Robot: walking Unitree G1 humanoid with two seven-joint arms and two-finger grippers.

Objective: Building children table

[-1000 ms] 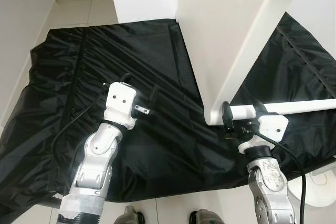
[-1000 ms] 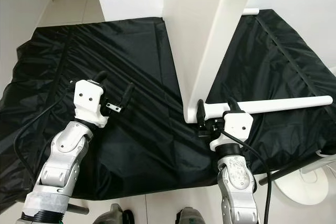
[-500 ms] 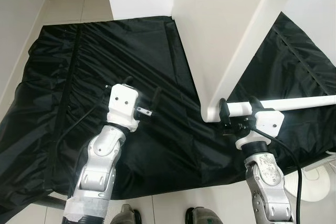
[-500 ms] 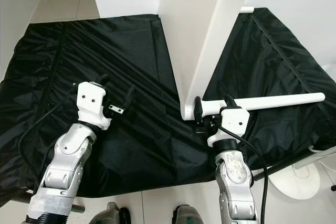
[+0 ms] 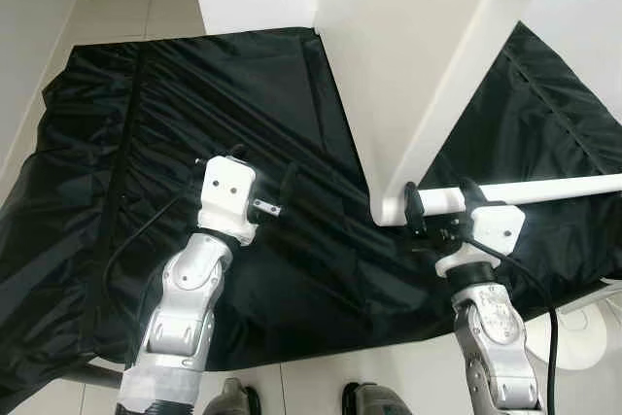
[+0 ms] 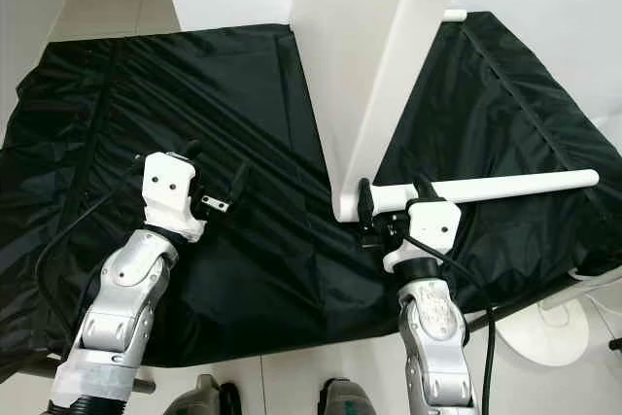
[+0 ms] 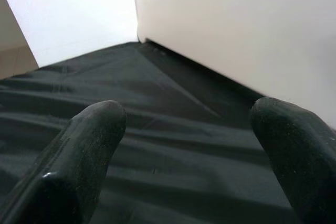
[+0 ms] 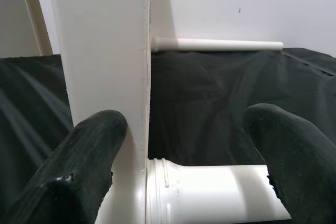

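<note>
The white tabletop (image 5: 408,36) runs off the upper edge

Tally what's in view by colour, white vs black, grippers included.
White: 3 — panel, leg, second leg
Black: 3 — sheet, left gripper's fingers, right gripper's fingers
Total: 6
</note>
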